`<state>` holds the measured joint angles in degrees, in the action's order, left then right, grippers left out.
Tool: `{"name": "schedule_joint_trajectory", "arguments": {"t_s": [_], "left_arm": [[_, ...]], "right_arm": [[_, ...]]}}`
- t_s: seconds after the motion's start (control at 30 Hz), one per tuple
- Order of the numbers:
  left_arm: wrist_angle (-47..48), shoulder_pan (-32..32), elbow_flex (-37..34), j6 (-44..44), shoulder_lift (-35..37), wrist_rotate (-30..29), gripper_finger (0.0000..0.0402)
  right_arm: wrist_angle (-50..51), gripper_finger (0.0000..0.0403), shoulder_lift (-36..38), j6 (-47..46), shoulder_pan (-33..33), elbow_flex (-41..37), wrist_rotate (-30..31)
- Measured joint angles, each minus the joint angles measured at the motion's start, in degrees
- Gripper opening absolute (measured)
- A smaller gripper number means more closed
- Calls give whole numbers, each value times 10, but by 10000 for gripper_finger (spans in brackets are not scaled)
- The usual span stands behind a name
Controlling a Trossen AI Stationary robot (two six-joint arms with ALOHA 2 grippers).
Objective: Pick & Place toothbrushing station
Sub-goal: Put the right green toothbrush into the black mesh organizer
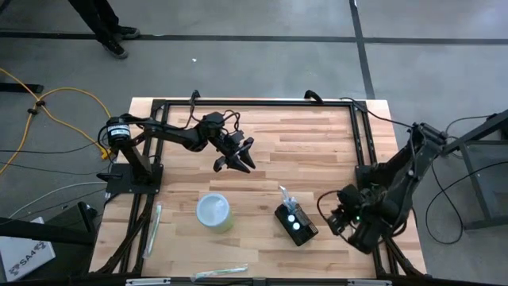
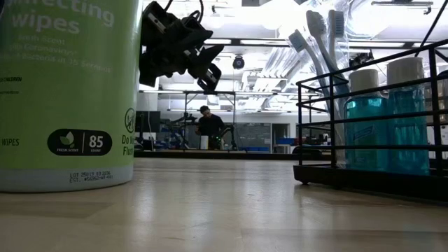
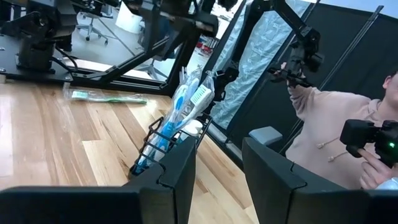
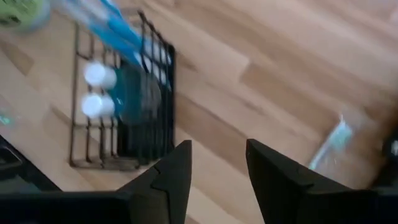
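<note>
High view first: station (image 1: 295, 224) standing on the table (image 1: 317, 151), just beside the tub (image 1: 214, 212), on the tub's right-arm side. Right gripper (image 1: 341, 216) raised and near, on the station's far side from the tub, not touching. Left gripper (image 1: 236, 161) hanging well up, beyond the tub toward the table's back edge, waiting.

Jaws now. Right wrist view: both dark fingers (image 4: 168, 180) spread, bare wood in the gap, nothing pinched. Left wrist view: same story, fingers (image 3: 177, 180) apart and empty.

Handling, as a judgement: thin black wire rack, stiff enough but with slim bars that give little to grip. Carries two capped bottles of blue liquid plus tall brushes, so probably bottom-heavy from the bottles, yet tippy if yanked by the brush tops. Brushes loose and leaning, so no hold there. Best bet looks like a pinch on the top rail or an end wall, jaws straddling the wire, then a level lift to keep the bottles from sliding.

Views against each other. From overhead, just a dark block with two pale caps, and the layout of both arms. Low view gives the rack's open bars, the liquid level and the brush height, and reads the tub as a wipes canister. Left wrist view catches a wrapped brush (image 3: 106, 96) lying past the station and a person (image 3: 323, 137) beyond the table. Right wrist view alone looks down into the rack from close by.
</note>
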<state>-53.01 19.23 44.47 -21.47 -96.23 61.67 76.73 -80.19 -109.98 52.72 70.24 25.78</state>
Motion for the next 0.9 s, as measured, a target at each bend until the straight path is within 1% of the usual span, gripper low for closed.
{"name": "schedule_joint_trajectory", "arguments": {"t_s": [0.27, 0.6, 0.7, 0.9], "left_arm": [[0, -11, 0, 0, 0, 0, 128], [0, -15, 0, 3, 0, 0, 128], [0, -15, 0, 6, 0, 0, 128], [0, -15, 0, 6, 0, 0, 128]], "right_arm": [[7, 149, -52, -109, 58, 0, -78], [5, 155, -106, -286, 116, 0, -156], [-9, 155, -120, -310, 121, 0, -169], [-36, 155, -147, -315, 122, 0, -171]]}}
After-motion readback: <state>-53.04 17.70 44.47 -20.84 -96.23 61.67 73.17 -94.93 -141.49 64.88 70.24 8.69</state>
